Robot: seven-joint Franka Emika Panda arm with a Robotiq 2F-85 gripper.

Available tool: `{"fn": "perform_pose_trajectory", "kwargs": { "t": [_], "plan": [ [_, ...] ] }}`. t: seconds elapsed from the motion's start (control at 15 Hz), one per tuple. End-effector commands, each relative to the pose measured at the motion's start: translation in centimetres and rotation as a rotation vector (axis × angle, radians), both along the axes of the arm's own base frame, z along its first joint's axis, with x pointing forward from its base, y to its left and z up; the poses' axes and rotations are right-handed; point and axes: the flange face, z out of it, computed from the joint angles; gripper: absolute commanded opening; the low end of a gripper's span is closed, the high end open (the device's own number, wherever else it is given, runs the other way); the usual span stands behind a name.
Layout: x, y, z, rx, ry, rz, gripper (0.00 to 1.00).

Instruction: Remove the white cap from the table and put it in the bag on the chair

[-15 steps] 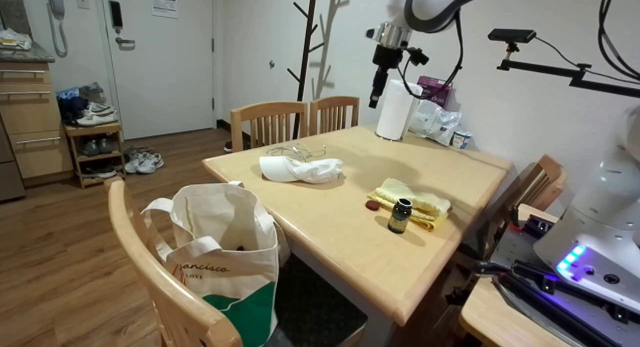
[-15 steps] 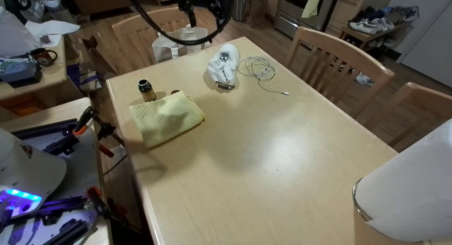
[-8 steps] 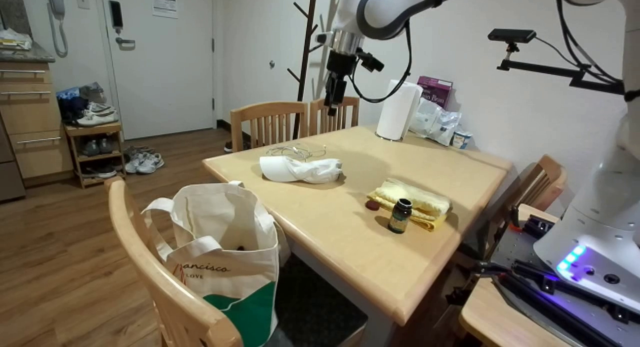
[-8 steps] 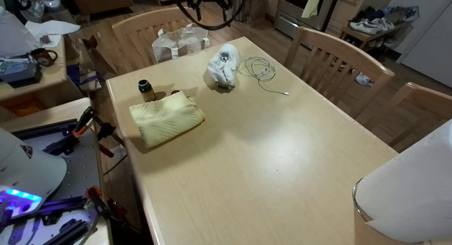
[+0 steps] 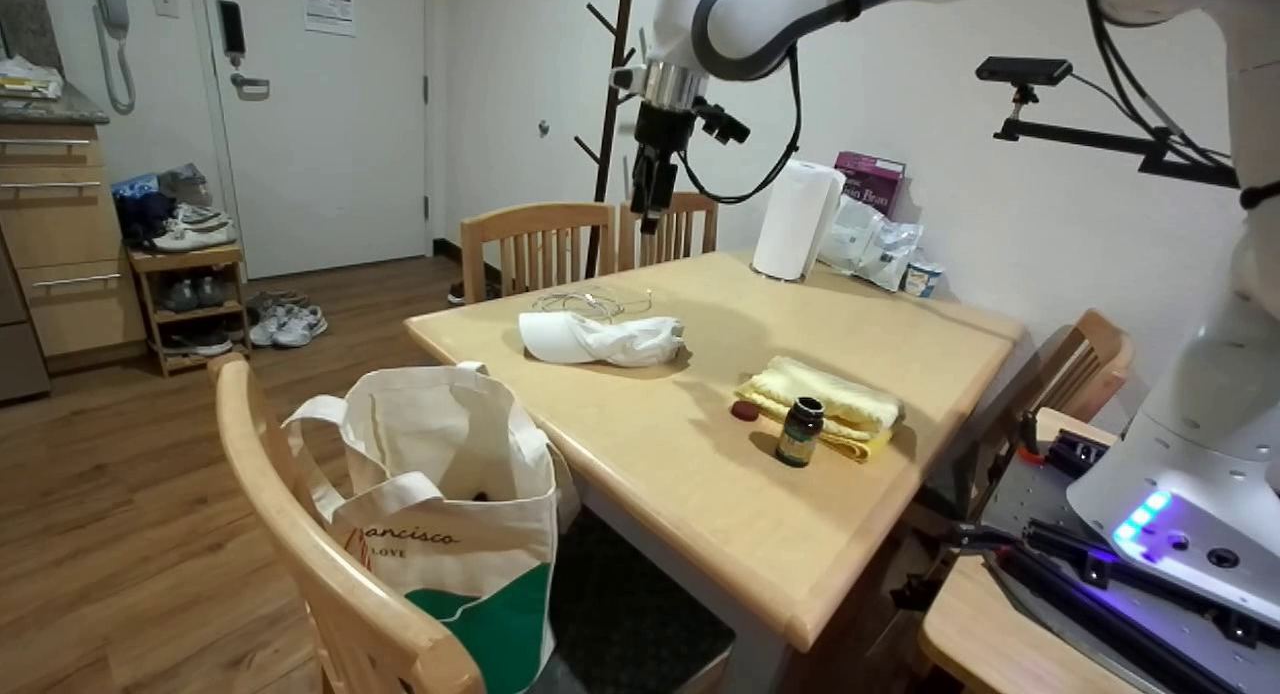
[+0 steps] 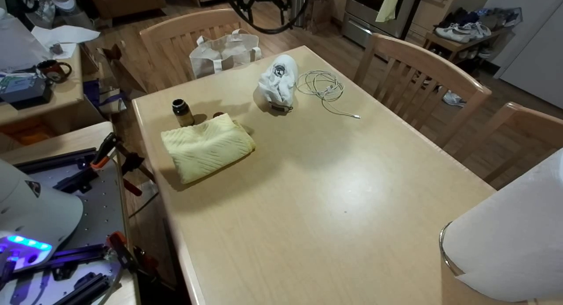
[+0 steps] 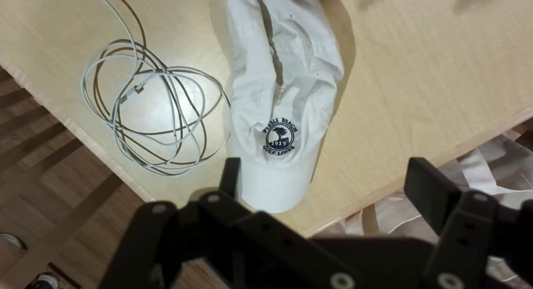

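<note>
The white cap [image 5: 600, 339] lies crumpled on the light-wood table [image 5: 620, 424], its brim toward the table corner near the bag. It also shows in an exterior view [image 6: 278, 83] and the wrist view [image 7: 254, 93]. The cream tote bag [image 5: 470, 524] with green lower part slumps on the chair [image 5: 270, 494], open at the top; part shows in the wrist view [image 7: 399, 205]. My gripper [image 5: 648, 222] is open and empty, well above the table. In the wrist view my gripper [image 7: 327, 168] has wide-apart jaws, the brim in front near the left finger [image 7: 230, 176].
A coiled cable [image 6: 323, 87] lies beside the cap. A yellow cloth [image 5: 830, 404], an open dark bottle [image 5: 800, 434] and a red-brown lid [image 5: 744, 410] sit near the robot side. A paper-towel roll [image 5: 797, 219] stands at the back. Chairs [image 5: 540, 244] line the table edge.
My gripper has moved left in an exterior view, from in front of the paper-towel roll toward the cap, and slowed. The cap, bag and other objects have not moved.
</note>
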Motion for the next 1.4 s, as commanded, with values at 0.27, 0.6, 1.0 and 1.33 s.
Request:
{"fn": "perform_pose_trajectory", "kwargs": {
  "t": [0.27,0.6,1.0,1.33],
  "plan": [
    [-1.4,4.9,-1.5,-0.210,-0.033,0.174,1.00],
    [-2.4,7.9,-3.1,-0.163,-0.029,0.301,1.00],
    [-2.7,8.0,-5.0,-0.324,-0.097,0.235,1.00],
    [-4.8,10.8,-11.1,-0.365,-0.101,0.160,1.00]
  ]
}}
